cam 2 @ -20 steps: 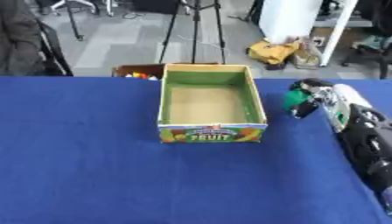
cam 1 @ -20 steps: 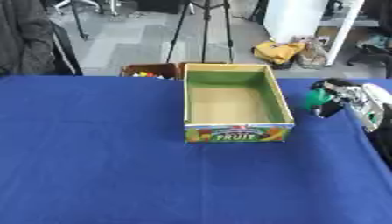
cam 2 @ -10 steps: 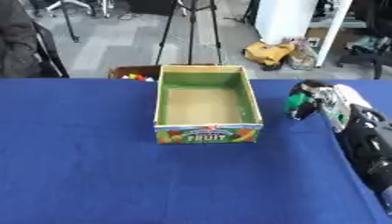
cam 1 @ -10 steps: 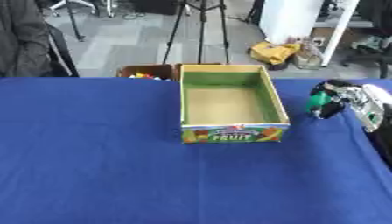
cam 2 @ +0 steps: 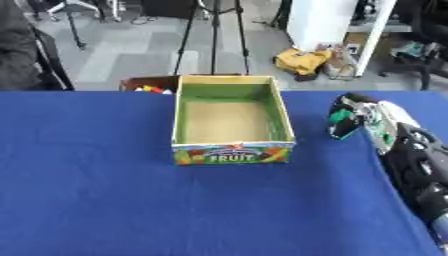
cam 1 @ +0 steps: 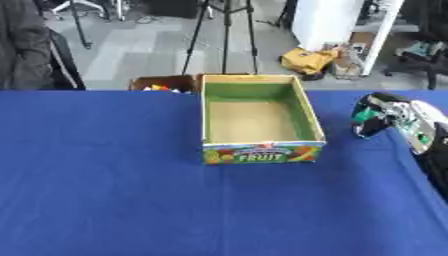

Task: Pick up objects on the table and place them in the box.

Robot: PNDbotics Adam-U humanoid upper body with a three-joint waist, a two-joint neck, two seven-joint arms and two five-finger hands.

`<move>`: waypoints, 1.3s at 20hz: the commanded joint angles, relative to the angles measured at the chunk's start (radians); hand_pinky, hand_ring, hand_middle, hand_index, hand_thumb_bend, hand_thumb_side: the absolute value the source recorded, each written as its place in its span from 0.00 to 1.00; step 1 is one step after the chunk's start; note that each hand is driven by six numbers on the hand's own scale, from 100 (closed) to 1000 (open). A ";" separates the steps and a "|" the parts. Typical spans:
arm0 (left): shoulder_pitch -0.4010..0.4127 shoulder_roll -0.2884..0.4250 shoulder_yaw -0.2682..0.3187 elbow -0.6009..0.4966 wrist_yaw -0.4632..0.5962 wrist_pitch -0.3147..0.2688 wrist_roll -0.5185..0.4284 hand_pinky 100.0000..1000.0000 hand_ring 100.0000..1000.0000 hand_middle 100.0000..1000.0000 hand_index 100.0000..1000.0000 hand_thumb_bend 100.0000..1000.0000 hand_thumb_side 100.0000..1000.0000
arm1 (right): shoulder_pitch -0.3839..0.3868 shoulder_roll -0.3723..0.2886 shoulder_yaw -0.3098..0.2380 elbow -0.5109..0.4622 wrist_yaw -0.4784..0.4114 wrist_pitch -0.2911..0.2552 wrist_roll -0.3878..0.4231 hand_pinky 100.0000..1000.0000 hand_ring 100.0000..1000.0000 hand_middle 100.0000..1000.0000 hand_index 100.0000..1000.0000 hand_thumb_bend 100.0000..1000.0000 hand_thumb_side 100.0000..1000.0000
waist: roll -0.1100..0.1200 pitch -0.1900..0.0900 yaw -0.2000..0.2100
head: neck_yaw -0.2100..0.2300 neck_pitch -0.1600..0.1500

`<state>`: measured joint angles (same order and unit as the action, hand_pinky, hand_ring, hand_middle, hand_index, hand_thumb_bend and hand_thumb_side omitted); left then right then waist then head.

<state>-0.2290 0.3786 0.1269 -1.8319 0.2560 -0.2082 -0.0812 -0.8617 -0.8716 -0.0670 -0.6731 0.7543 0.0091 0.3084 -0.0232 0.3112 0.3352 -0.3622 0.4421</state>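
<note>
On the blue table (cam 1: 105, 190), one empty box (cam 1: 258, 120), one right hand (cam 2: 359, 120) beside it.

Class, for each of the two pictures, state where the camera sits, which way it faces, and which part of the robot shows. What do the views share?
Left eye view: in the robot's head, looking down at the blue table and fruit box; the right robot hand shows at the right edge.
Right eye view: beside it, same downward aim; more of the right arm shows.
Both share the box, the table and that robot hand, which holds something green.
</note>
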 commanded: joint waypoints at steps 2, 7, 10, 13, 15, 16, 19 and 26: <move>-0.007 0.012 0.012 -0.014 0.005 -0.002 0.001 0.63 0.61 0.58 0.83 0.76 0.87 | -0.012 -0.022 0.000 -0.019 -0.045 -0.003 -0.043 0.00 0.00 0.39 0.66 0.00 0.00 | -0.005 -0.029 -0.004 | 0.002 -0.013; -0.012 0.014 0.013 -0.014 0.005 -0.002 0.002 0.63 0.61 0.58 0.83 0.76 0.87 | -0.018 -0.021 0.011 -0.066 -0.069 -0.007 -0.044 0.00 0.00 0.39 0.67 0.00 0.00 | -0.022 -0.043 -0.016 | 0.004 -0.010; -0.012 0.019 0.014 -0.014 0.004 -0.001 0.003 0.63 0.61 0.58 0.83 0.76 0.87 | -0.026 -0.023 0.016 -0.105 -0.074 -0.013 -0.036 0.00 0.00 0.39 0.67 0.00 0.00 | -0.033 -0.057 -0.024 | 0.006 -0.005; -0.013 0.025 0.015 -0.014 0.001 0.000 0.004 0.63 0.61 0.58 0.83 0.76 0.87 | -0.043 -0.016 0.028 -0.163 -0.079 -0.033 -0.031 0.00 0.00 0.39 0.68 0.00 0.00 | -0.046 -0.076 -0.029 | 0.009 0.000; -0.016 0.028 0.013 -0.014 0.000 0.001 0.004 0.63 0.61 0.58 0.83 0.76 0.86 | -0.056 -0.002 0.044 -0.213 -0.083 -0.051 -0.017 0.00 0.00 0.39 0.68 0.00 0.00 | -0.051 -0.087 -0.028 | 0.010 0.002; -0.017 0.029 0.012 -0.014 0.000 0.001 0.003 0.63 0.61 0.58 0.83 0.76 0.86 | -0.063 0.007 0.052 -0.236 -0.082 -0.057 -0.008 0.00 0.00 0.39 0.68 0.00 0.00 | -0.052 -0.093 -0.027 | 0.011 0.003; -0.017 0.030 0.010 -0.015 0.001 0.002 0.001 0.63 0.61 0.58 0.83 0.76 0.86 | -0.102 0.061 0.078 -0.277 -0.077 -0.072 0.024 0.00 0.00 0.39 0.68 0.00 0.00 | -0.055 -0.112 -0.015 | 0.013 0.010; -0.040 0.014 -0.007 -0.022 0.013 0.003 -0.014 0.63 0.61 0.58 0.83 0.77 0.86 | -0.155 0.188 0.105 -0.209 -0.023 -0.074 0.059 0.00 0.00 0.40 0.69 0.00 0.00 | -0.035 -0.117 0.047 | 0.007 0.014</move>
<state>-0.2569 0.3792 0.1205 -1.8334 0.2631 -0.2036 -0.0895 -0.9912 -0.6733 0.0389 -0.8856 0.7157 -0.0638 0.3628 -0.0645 0.2098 0.3875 -0.3536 0.4559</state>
